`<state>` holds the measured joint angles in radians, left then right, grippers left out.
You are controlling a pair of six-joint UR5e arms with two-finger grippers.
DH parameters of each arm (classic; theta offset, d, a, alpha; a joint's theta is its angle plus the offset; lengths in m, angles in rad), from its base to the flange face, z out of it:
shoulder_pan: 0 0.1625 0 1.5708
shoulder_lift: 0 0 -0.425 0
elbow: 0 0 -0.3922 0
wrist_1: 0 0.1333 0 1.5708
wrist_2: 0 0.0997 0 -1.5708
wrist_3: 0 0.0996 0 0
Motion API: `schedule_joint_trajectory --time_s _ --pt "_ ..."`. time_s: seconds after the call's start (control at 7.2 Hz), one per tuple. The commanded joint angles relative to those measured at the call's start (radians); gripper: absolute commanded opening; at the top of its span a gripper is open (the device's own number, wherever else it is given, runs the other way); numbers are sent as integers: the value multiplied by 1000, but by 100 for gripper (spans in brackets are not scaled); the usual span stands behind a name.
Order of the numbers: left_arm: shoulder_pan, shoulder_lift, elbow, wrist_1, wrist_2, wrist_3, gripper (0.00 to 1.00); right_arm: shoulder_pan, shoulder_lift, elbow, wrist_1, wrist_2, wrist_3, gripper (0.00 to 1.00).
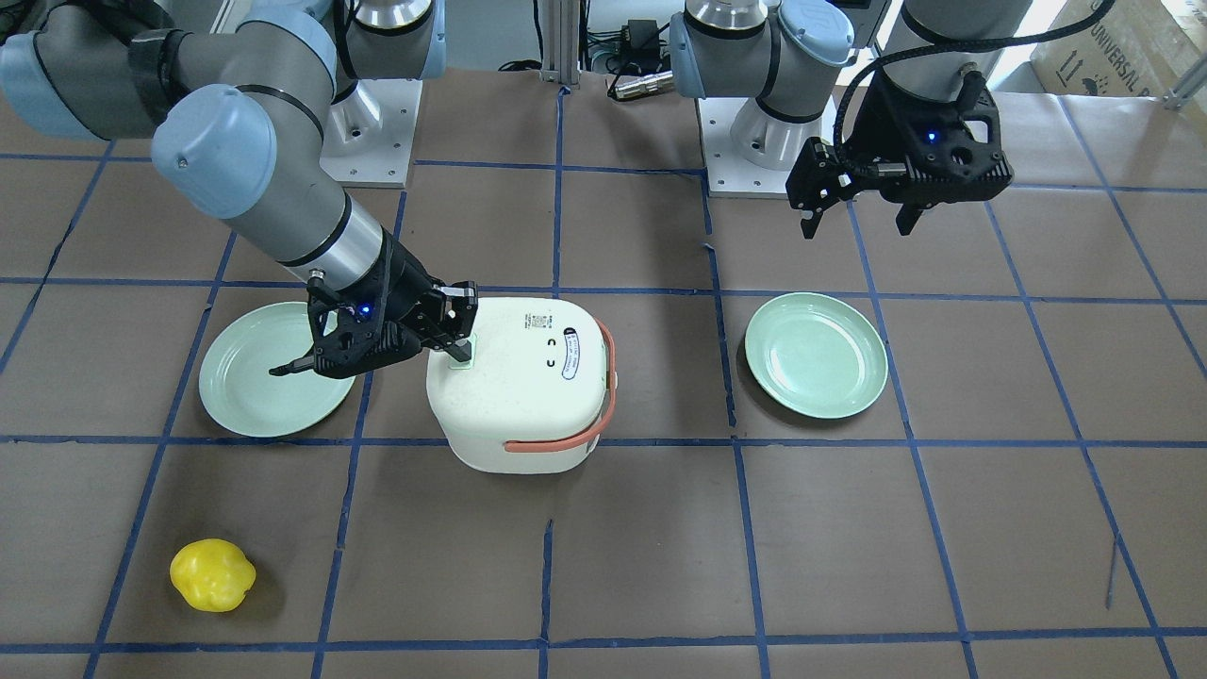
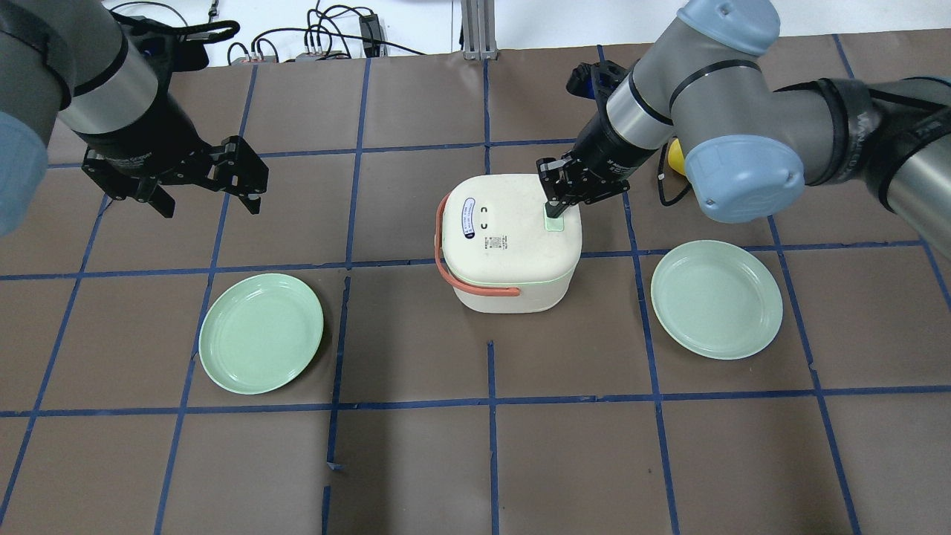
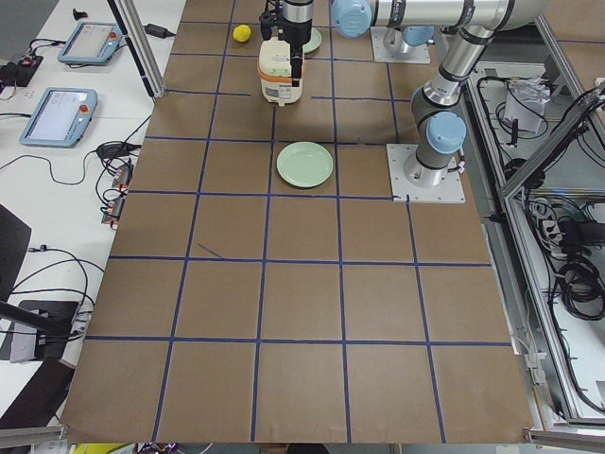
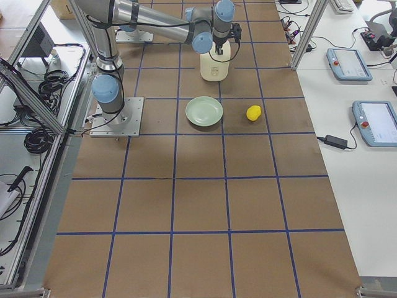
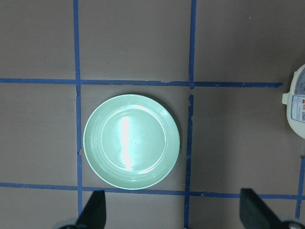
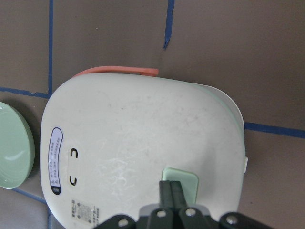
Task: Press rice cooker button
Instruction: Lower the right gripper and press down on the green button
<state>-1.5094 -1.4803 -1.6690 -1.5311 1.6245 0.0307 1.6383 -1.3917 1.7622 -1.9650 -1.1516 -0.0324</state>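
Observation:
The white rice cooker [image 1: 519,377] with an orange handle stands mid-table, lid closed; it also shows in the overhead view [image 2: 505,238] and the right wrist view [image 6: 143,143]. Its pale green button [image 6: 188,181] is at the lid's edge [image 2: 553,222]. My right gripper [image 1: 462,353] is shut, and its joined fingertips rest on the button [image 2: 552,210] [image 6: 171,190]. My left gripper [image 2: 209,204] is open and empty, well above the table to the cooker's left [image 1: 858,226], with its fingers [image 5: 93,212] spread over a green plate.
One green plate [image 2: 260,332] lies left of the cooker, under the left wrist camera [image 5: 131,141]. Another green plate [image 2: 717,299] lies to the right. A yellow toy fruit [image 1: 212,575] sits beyond the right arm [image 2: 674,156]. Blue tape lines grid the brown table.

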Motion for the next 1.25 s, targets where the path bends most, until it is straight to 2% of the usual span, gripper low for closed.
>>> schedule_joint_trajectory --time_s 0.0,1.11 --pt "0 0 0 -1 0 0 100 0 2 8 -21 1 0 6" --pt "0 0 0 0 0 0 100 0 11 14 -60 3 -3 6"
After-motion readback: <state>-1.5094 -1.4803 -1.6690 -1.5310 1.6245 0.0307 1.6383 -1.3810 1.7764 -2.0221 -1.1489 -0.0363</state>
